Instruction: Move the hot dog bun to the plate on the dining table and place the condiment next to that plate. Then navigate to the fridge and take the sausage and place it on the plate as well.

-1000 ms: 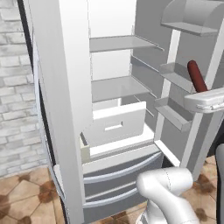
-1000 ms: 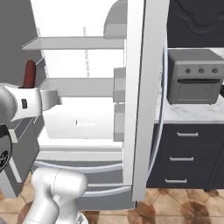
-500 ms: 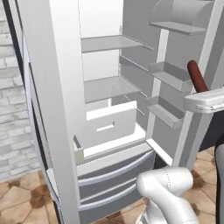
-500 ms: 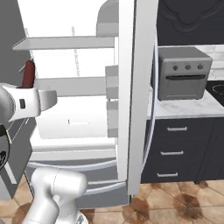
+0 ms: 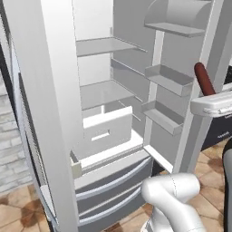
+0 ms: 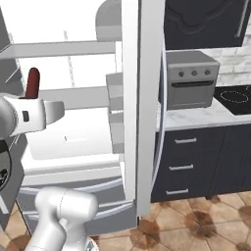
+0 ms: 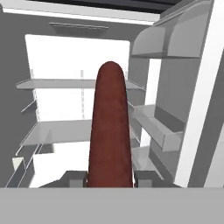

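While its two finger tips press either side of the sausage (image 7: 110,127), the gripper (image 7: 110,177) grasps it upright in front of the fridge (image 5: 104,118), whose doors stand open, showing white shelves (image 7: 61,131) and a closed drawer (image 5: 106,131).

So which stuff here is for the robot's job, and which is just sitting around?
For the job:
- sausage, gripped by the gripper
- fridge, doors open

Just there:
- oven on the counter
- stove top
- dark drawers
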### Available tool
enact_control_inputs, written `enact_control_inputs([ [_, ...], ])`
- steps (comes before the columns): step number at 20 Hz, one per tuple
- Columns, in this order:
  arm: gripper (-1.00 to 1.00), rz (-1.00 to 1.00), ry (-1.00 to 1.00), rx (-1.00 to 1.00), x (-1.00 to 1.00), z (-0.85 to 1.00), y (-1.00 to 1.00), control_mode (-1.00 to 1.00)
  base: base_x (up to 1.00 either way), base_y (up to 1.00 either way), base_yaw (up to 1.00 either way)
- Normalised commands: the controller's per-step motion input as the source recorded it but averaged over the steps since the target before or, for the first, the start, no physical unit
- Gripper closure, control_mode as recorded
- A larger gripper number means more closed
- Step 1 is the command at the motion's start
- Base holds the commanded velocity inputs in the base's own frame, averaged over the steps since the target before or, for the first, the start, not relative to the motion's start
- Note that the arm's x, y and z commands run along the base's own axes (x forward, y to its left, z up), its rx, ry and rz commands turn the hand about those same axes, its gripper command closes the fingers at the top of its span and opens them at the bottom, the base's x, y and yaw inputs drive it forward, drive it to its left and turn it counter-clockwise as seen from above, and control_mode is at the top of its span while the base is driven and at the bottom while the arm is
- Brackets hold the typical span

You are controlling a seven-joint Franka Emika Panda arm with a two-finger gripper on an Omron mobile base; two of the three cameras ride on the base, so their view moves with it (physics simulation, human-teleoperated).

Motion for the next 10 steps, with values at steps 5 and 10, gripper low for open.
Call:
enact_control_inputs([
  [5,1.00,0.00,0.00,0.00,0.00,0.00,0.00,1.00,-0.51,0.92,-0.24],
  [10,1.00,0.00,0.00,0.00,0.00,0.00,0.00,1.00,0.15,0.97,0.02],
])
